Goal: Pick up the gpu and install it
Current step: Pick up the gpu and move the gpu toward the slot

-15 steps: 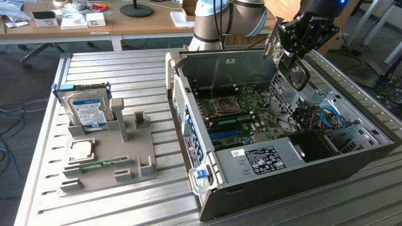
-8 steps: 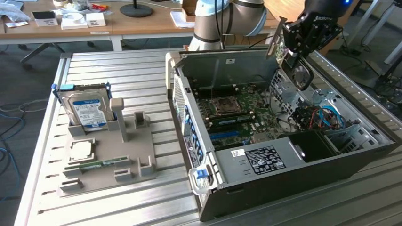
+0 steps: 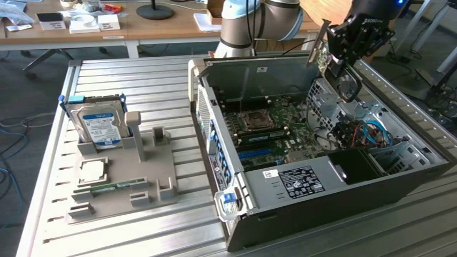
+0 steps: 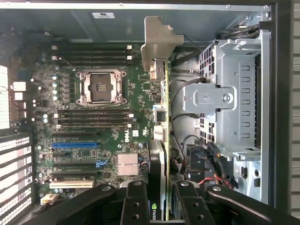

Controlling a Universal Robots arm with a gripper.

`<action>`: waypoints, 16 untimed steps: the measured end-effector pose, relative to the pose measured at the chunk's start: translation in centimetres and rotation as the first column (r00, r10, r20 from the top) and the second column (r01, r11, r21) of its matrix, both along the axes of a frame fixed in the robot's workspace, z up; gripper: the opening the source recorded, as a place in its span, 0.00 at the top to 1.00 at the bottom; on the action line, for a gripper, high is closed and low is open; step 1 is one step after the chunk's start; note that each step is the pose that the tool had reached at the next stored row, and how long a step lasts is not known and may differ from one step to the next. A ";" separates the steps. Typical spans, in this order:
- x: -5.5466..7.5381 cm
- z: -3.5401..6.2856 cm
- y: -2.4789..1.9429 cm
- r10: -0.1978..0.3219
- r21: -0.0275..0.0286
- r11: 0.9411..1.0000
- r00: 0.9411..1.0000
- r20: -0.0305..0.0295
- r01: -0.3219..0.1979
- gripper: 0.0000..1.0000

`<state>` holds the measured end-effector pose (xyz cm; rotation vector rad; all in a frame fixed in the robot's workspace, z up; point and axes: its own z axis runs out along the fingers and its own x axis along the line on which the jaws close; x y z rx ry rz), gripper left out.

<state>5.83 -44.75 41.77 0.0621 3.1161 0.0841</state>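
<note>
My end effector (image 3: pixel 335 54) hangs in the upper right of the exterior view, above the far side of the open computer case (image 3: pixel 357 187). It is pinching the gpu (image 3: pixel 320 47), which stands higher than the case rim. In the wrist view the gpu (image 4: pixel 162 117) shows edge-on between my fingers (image 4: pixel 136 201), with its pale bracket (image 4: pixel 159 40) at the end away from them. It sits over the motherboard (image 4: pixel 93 126), between the processor socket (image 4: pixel 101 86) and the metal drive cage (image 4: pixel 229 93). At the exterior view's left, a grey holder (image 3: pixel 153 171) on the counter (image 3: pixel 143 85) carries the blue-labelled hard drive (image 3: pixel 100 126).
</note>
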 end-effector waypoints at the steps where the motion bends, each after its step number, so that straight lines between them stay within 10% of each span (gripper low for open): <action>1: 0.0 0.00 0.00 0.000 0.000 1.000 1.000 0.000 0.000 0.73; 16: 0.9 0.00 0.00 0.000 0.000 1.000 1.000 0.000 0.000 0.73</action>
